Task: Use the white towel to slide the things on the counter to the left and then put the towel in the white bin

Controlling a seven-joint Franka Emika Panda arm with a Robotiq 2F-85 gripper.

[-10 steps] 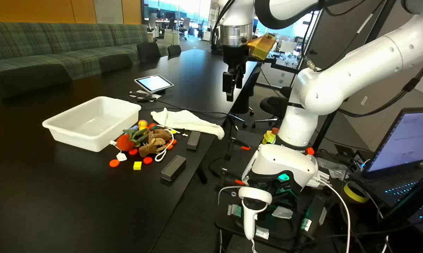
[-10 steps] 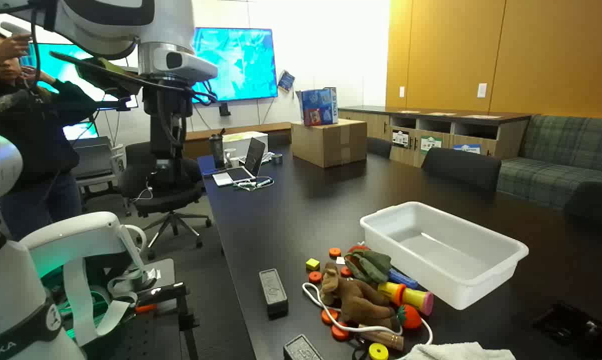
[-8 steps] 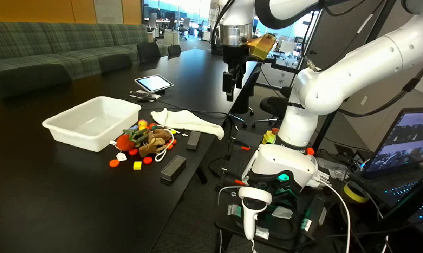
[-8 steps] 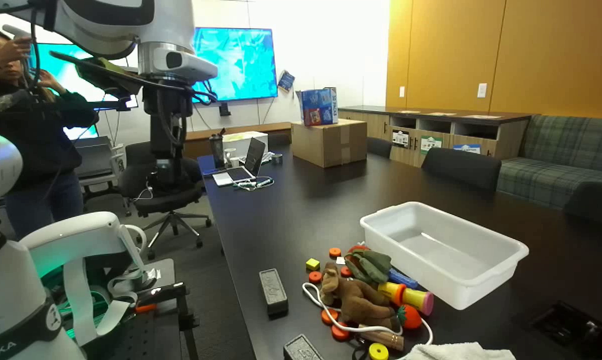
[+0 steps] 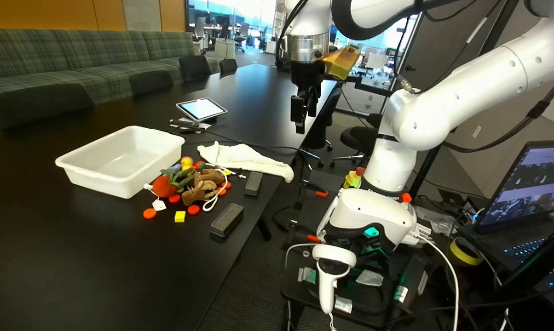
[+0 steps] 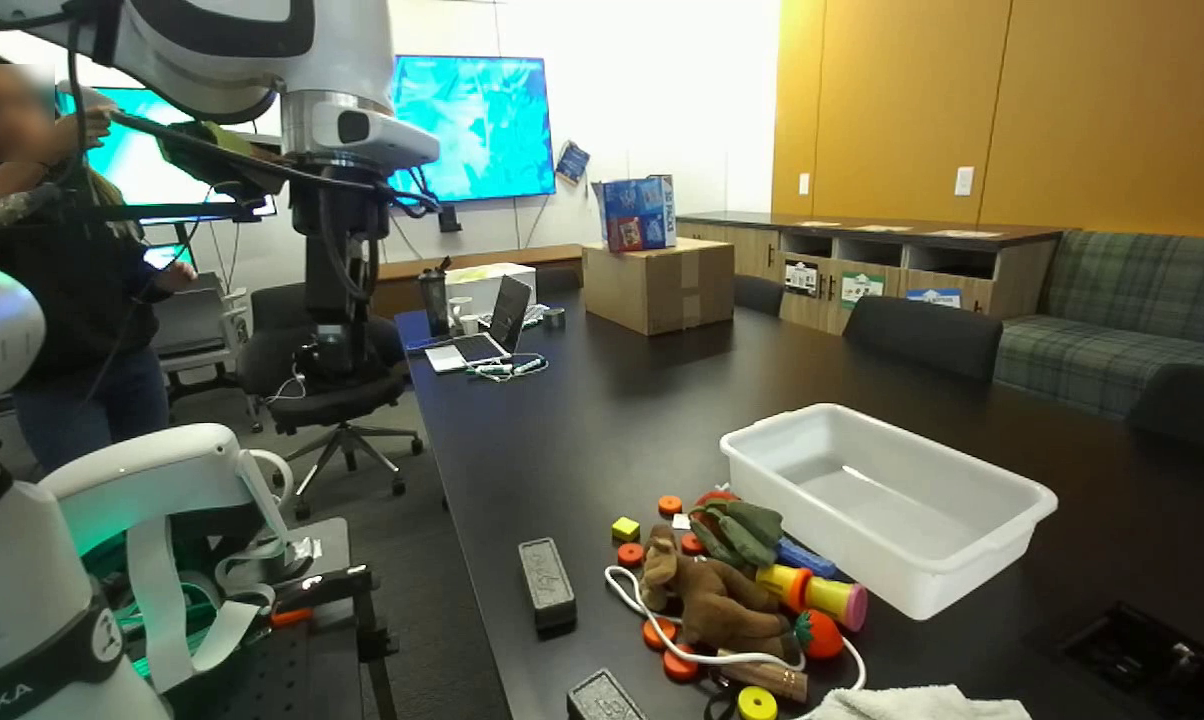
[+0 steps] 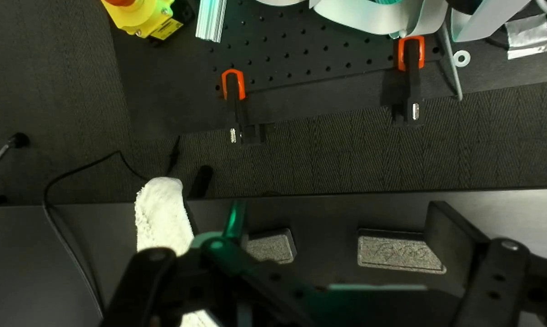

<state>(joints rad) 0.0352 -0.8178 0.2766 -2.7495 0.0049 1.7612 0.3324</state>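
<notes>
My gripper (image 5: 306,117) hangs high by the counter's long edge, well above everything; in the wrist view its fingers (image 7: 453,240) stand wide apart, with nothing held. The white towel (image 5: 247,158) lies crumpled on the black counter (image 5: 97,262), one end (image 7: 160,195) poking past the edge. Only a corner of the towel (image 6: 922,704) shows in an exterior view. Beside the white bin (image 5: 97,182) sit the things: a brown plush toy (image 6: 727,603), a yellow cube (image 6: 625,529), a yellow-pink toy (image 6: 817,592) and several red discs. Two dark blocks (image 5: 227,219) rest nearer the edge.
A tablet (image 5: 202,109) and a black cable (image 5: 268,146) lie past the towel. A cardboard box (image 6: 657,285) and a laptop (image 6: 502,320) occupy the counter's far end. A cart with a white headset (image 5: 373,211) stands below the arm. A person stands behind the robot.
My gripper has shifted very slightly, a little left and down in an exterior view. The person has lowered a hand. Towel, bin and things lie as before.
</notes>
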